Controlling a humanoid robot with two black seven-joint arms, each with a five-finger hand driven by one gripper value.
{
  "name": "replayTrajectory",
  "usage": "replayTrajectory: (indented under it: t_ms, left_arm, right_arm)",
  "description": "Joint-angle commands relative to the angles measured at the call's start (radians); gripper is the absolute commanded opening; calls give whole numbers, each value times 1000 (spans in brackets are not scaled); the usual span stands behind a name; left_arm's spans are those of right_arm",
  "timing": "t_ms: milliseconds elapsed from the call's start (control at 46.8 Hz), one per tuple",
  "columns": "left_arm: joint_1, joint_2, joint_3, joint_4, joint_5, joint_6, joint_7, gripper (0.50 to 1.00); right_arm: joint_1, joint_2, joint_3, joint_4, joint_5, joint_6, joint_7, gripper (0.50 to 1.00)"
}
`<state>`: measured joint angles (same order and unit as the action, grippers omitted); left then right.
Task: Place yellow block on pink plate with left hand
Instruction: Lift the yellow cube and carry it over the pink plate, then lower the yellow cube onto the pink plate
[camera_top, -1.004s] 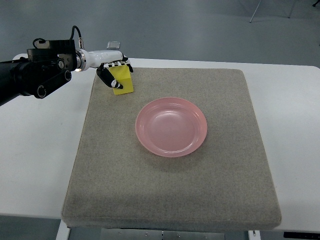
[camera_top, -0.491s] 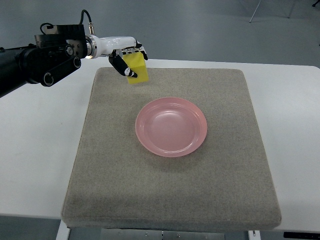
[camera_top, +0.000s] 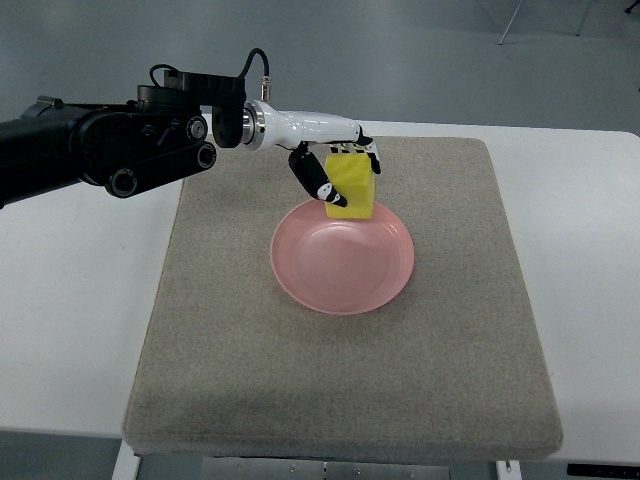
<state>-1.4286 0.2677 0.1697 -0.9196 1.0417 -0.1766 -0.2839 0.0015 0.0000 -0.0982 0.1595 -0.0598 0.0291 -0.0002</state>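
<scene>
- The left arm (camera_top: 110, 155) is bulky and matte black, with round joint caps and small screws along its casing.
- A black cable (camera_top: 250, 65) loops up over the wrist.
- A silver ring (camera_top: 252, 127) joins the black casing to a glossy white forearm shell (camera_top: 305, 127).
- The left hand (camera_top: 335, 172) has black fingers (camera_top: 312, 176) with white patches.

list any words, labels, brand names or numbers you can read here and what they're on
None can be read.
The yellow block held by the left hand shows plain faces.
The pink plate and the grey mat are unmarked.
The black arm housing shows no legible lettering at this size.
</scene>
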Motion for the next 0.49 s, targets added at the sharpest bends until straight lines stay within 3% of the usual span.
replayTrajectory:
  t_ms: [0,470]
  left_arm:
    - [5,-1,4,-8,6,0,0,608]
    - [25,-7,27,-38,72,-17,0,621]
  right_arm:
    - [0,0,0,0,0,0,0,924]
    - [0,0,0,0,0,0,0,924]
